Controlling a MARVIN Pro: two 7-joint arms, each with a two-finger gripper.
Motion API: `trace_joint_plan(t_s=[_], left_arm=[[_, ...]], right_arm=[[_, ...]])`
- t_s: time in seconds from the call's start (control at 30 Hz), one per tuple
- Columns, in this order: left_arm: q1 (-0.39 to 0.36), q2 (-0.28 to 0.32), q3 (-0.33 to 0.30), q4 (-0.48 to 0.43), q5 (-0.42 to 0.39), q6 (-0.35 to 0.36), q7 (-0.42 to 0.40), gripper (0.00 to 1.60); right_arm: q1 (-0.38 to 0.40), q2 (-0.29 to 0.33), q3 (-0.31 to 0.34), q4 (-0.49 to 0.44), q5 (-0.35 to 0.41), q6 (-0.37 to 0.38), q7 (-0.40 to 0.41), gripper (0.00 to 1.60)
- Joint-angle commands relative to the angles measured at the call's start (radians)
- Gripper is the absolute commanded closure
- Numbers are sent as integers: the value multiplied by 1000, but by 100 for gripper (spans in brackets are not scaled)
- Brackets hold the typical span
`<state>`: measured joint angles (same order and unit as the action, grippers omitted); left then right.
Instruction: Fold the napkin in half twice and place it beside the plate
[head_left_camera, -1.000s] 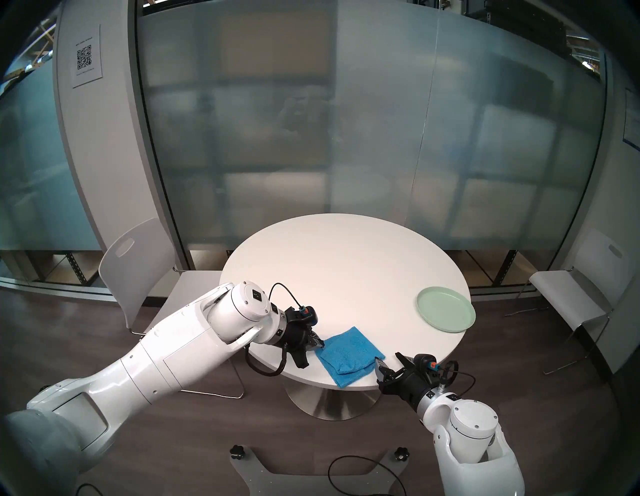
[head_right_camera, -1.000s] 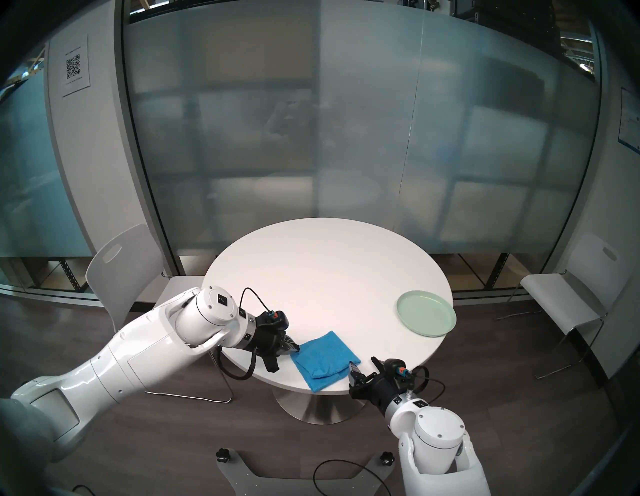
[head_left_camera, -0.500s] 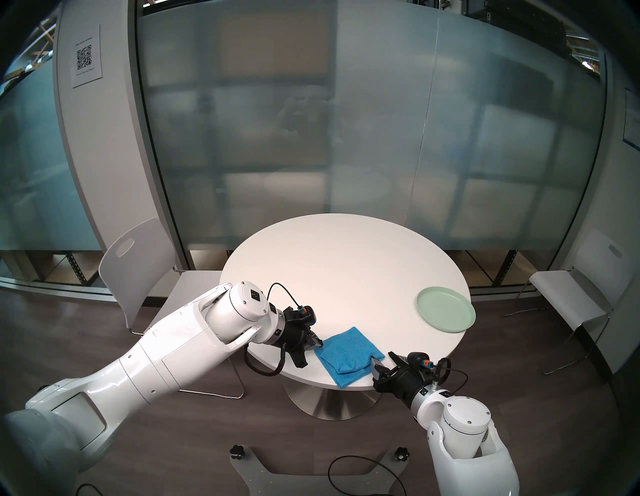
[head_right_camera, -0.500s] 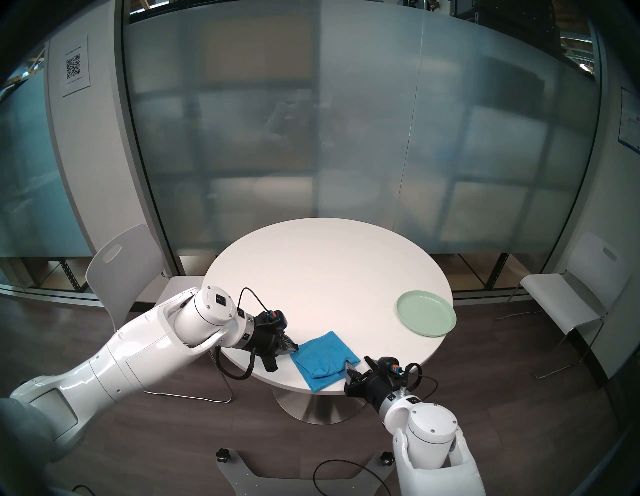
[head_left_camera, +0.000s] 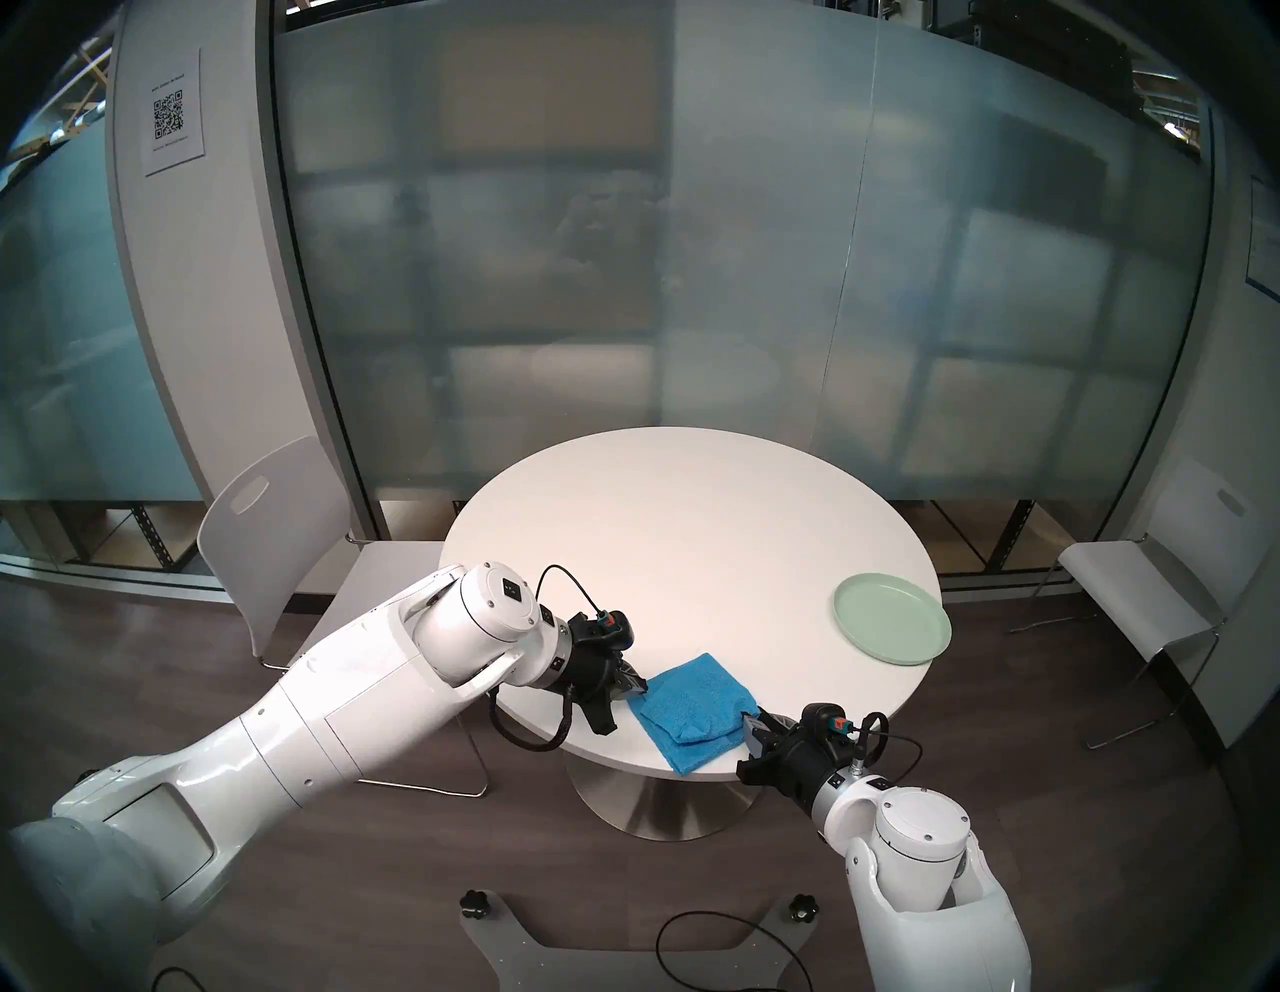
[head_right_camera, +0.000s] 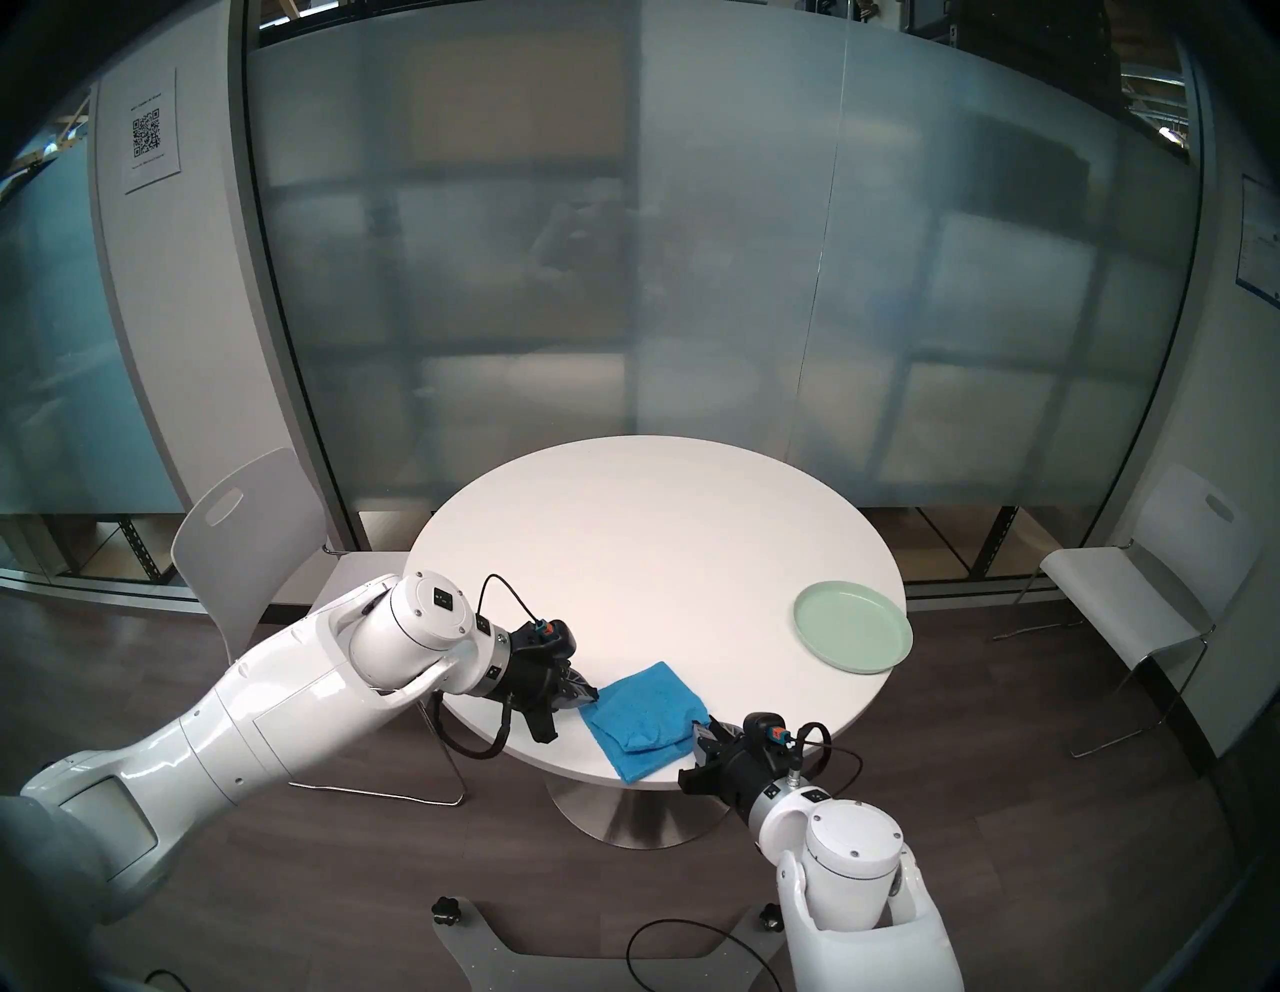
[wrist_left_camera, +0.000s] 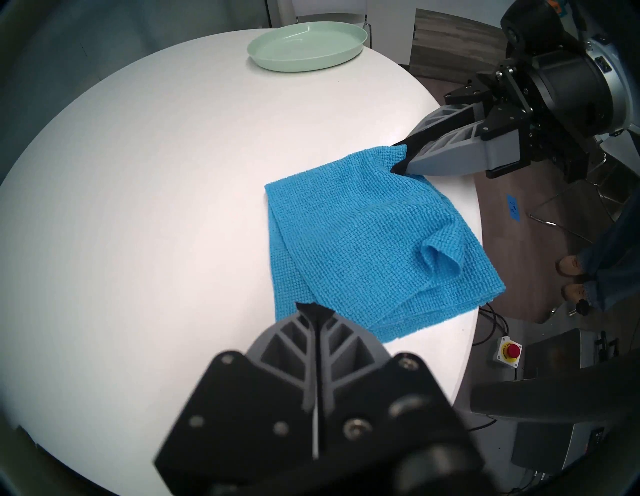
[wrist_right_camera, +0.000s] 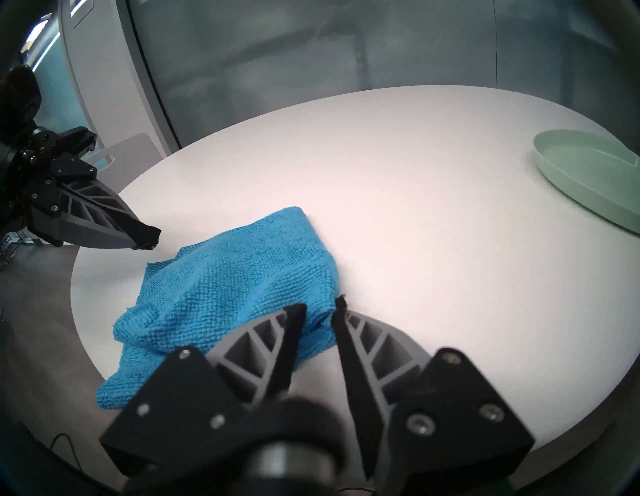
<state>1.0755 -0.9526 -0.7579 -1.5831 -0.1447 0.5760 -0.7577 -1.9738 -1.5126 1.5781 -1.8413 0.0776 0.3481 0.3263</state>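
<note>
Frosted glass walls are ringing the round white counter (head_left_camera: 692, 526), where the folded blue napkin (head_left_camera: 696, 706) is lying between the closed, empty left pincer (wrist_left_camera: 313, 306) and the part-open right pincer (wrist_right_camera: 320, 306) straddling its corner, the plate (head_left_camera: 892, 627) sitting well beyond.

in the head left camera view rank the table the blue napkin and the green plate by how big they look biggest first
1. table
2. napkin
3. plate
</note>
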Motion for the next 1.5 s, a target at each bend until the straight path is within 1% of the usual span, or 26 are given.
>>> trace_joint_plan(t_s=[0.0,0.1,0.13,0.17,0.23,0.27,0.57,1.03,1.47], left_arm=[[-19,-7,-2,-4,4,1,-2,142],[-21,-10,0,-2,4,1,-2,142],[-22,-11,1,-2,4,1,-2,142],[-22,-11,1,-1,4,1,-1,142],[-23,-12,1,0,3,2,0,142],[-23,-13,1,0,3,2,0,142],[-25,-17,4,4,3,3,4,142],[-22,-17,7,4,1,1,10,139],[-20,-17,9,-6,-1,2,16,137]], right_arm=[[16,-1,4,-11,5,-16,4,103],[15,-2,10,-14,7,-26,4,115],[16,-3,12,-14,8,-29,5,132],[16,-3,15,-16,10,-35,5,136],[16,-3,19,-23,12,-34,7,149],[15,-3,21,-24,13,-38,8,159],[6,-8,39,-48,24,-63,25,160],[28,-14,73,-146,49,-72,47,160],[44,-19,64,-214,55,-61,66,160]])
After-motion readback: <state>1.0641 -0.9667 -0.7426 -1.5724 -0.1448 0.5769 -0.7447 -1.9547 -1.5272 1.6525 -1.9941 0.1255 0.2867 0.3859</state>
